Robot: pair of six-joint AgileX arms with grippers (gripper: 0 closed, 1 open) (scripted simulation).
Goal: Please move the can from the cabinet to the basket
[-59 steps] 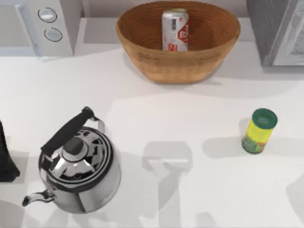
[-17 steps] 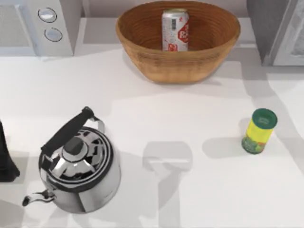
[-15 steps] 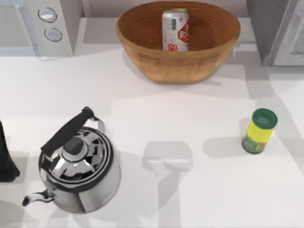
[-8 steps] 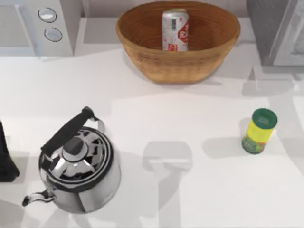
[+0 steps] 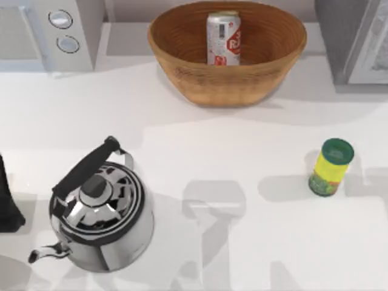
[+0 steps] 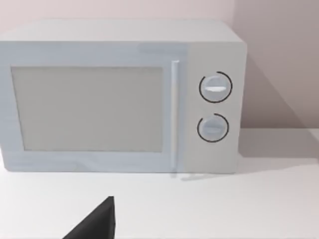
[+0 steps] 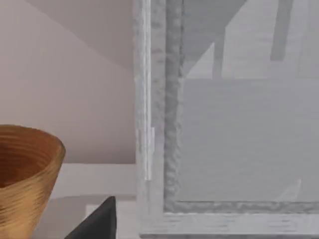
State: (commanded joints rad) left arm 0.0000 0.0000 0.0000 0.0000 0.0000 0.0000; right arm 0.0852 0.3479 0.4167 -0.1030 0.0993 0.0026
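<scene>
The can (image 5: 224, 37) is standing upright inside the basket (image 5: 227, 85) at the far middle of the worktop (image 5: 242, 157), apart from the cabinet (image 5: 354, 36) at far right. The placing looks done; whether either claw is spread cannot be told, and only withdrawal seems left.

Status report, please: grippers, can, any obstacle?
Left arm parked at table's left edge. Can upright inside basket, nothing holding it. Cabinet at right. Nothing in the way.
</scene>
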